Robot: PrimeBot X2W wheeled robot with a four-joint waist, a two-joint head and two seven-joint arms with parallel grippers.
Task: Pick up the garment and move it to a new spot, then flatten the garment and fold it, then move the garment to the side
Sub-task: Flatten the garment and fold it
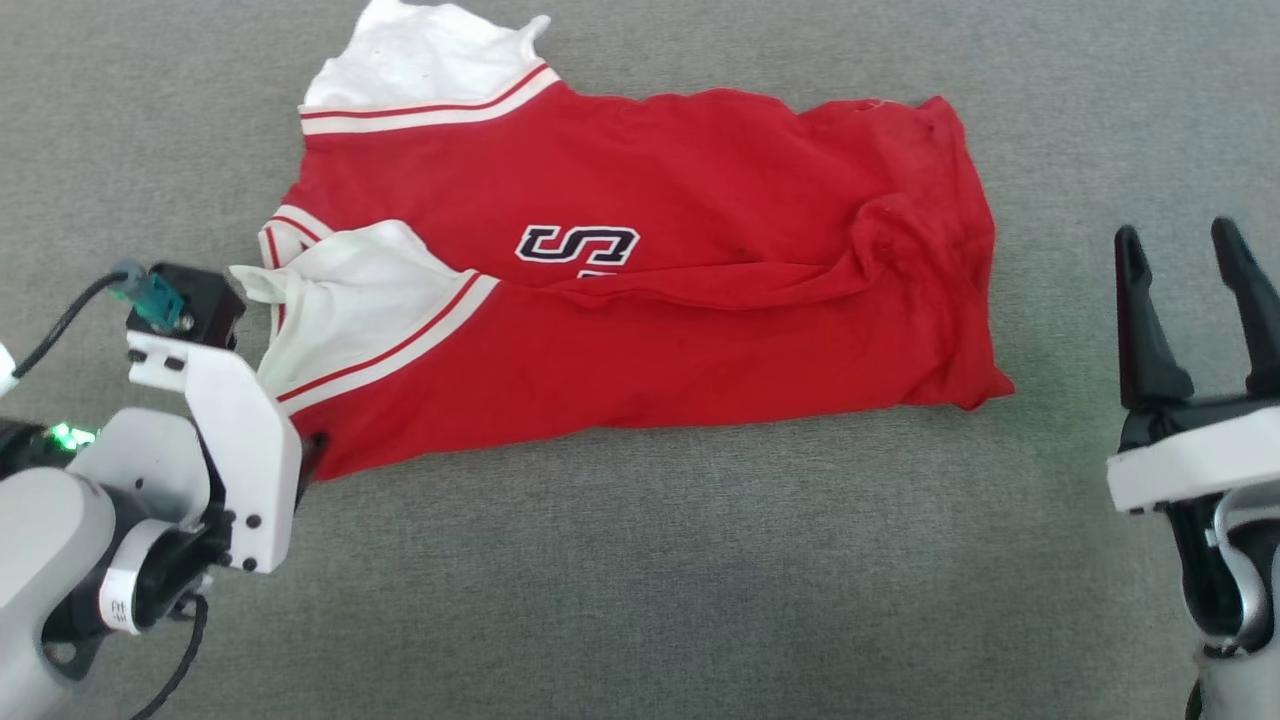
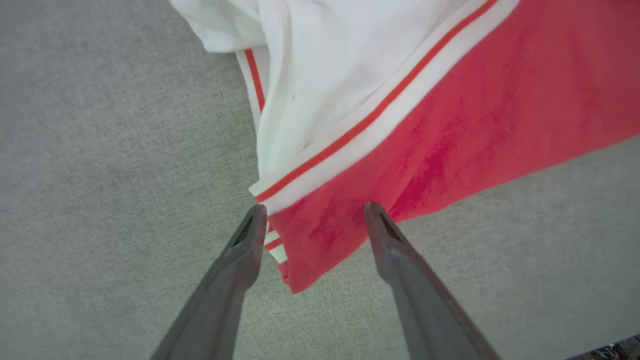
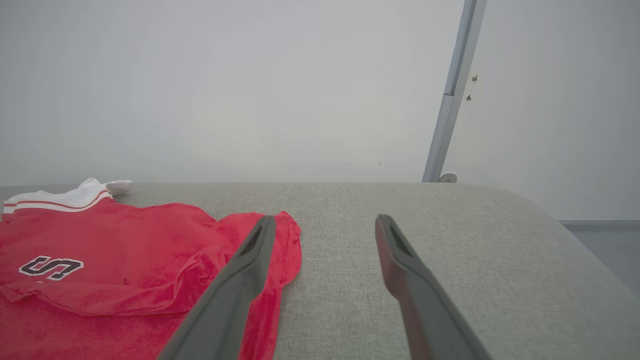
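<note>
- From the head camera I see the garment (image 1: 640, 330) lying across the grey padded surface (image 1: 640, 600). Its white sleeves point toward my left arm and its hem toward my right. The near half is folded over, so the fold cuts the black lettering (image 1: 577, 245).
- In that view the left arm's white wrist bracket (image 1: 235, 440) sits at the garment's near-left corner and covers the fingers, so I cannot read the claw from there.
- The left wrist camera settles it. The left gripper (image 2: 312, 212) has its fingers spread, and the red corner of the garment (image 2: 450, 125) with its striped trim (image 2: 370, 120) lies between and beneath them. Nothing is pinched. I cannot tell whether the tips touch the cloth.
- The right gripper (image 1: 1175, 240) also stands spread, over bare grey surface off the hem end and apart from the cloth.
- The right wrist camera shows the right gripper (image 3: 325, 220) with nothing between its fingers. One finger overlaps the hem of the garment (image 3: 125, 270) in the picture.
- That camera alone gives me the surroundings: a pale wall (image 3: 250, 90), a metal post (image 3: 452, 95), the surface's rounded far edge and a strip of floor (image 3: 610, 245).
- The far sleeve is clipped by the head view's top edge.
- A further piece of lettering is tucked under the fold.
- In the left wrist view the garment runs off the top and right edges.
</note>
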